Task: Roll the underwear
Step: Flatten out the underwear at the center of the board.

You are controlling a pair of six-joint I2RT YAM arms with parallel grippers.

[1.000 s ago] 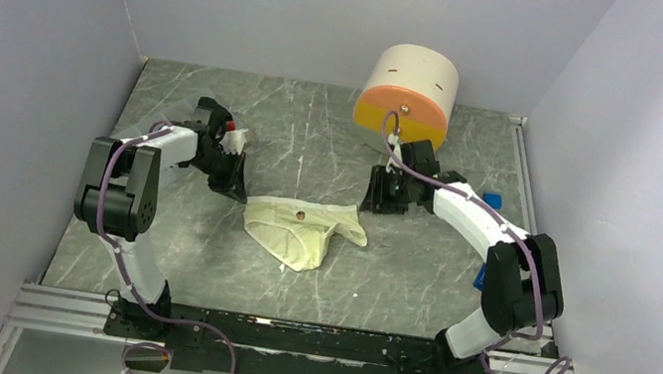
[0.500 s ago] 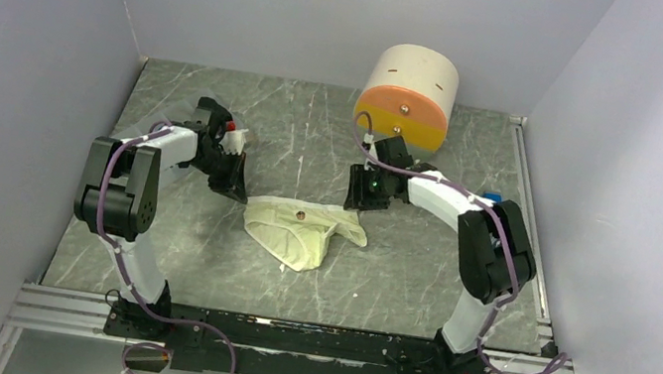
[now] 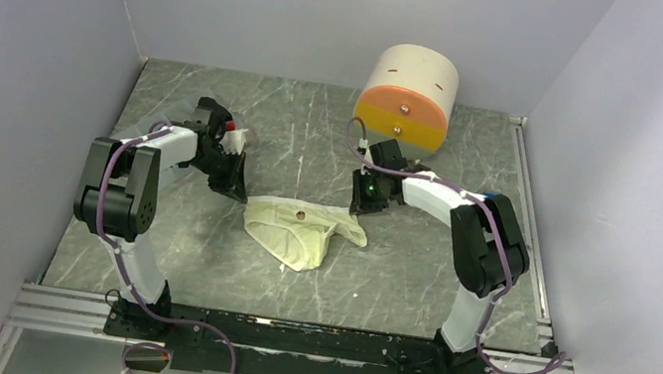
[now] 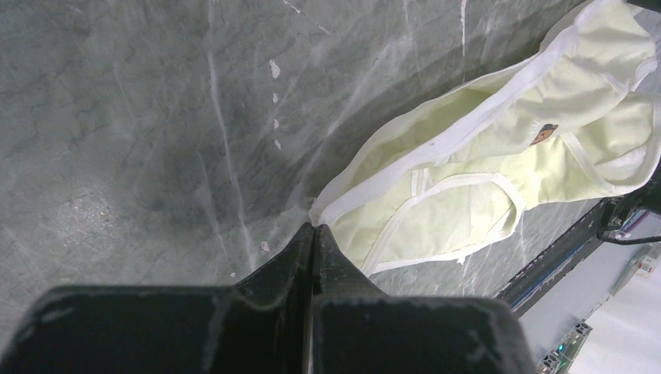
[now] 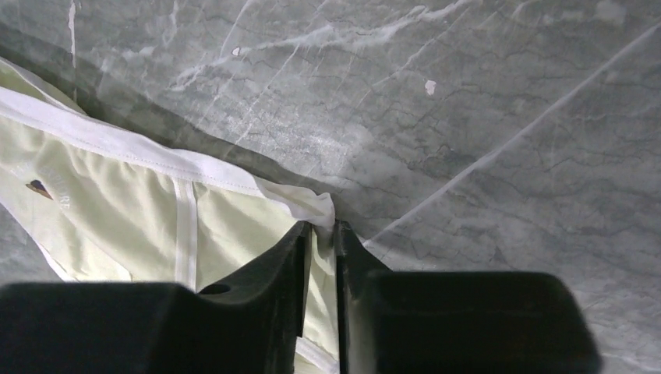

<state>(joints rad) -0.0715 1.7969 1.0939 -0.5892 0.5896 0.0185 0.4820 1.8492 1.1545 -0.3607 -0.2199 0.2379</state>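
Cream underwear (image 3: 301,229) lies flat at mid table (image 3: 413,280). Left gripper (image 3: 235,190) is clamped on one waistband corner. Right gripper (image 3: 361,204) jaws stand narrowly apart astride the other corner, bite unconfirmed. Risk: such shallow corner holds may slip and skew the roll.

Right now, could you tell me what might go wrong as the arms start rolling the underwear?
1. The left fingers hold the underwear only by the very tip of its waistband corner, so it may slip out under tension.
2. The right fingers likewise pinch just a corner fold; an uneven pull could skew the roll.
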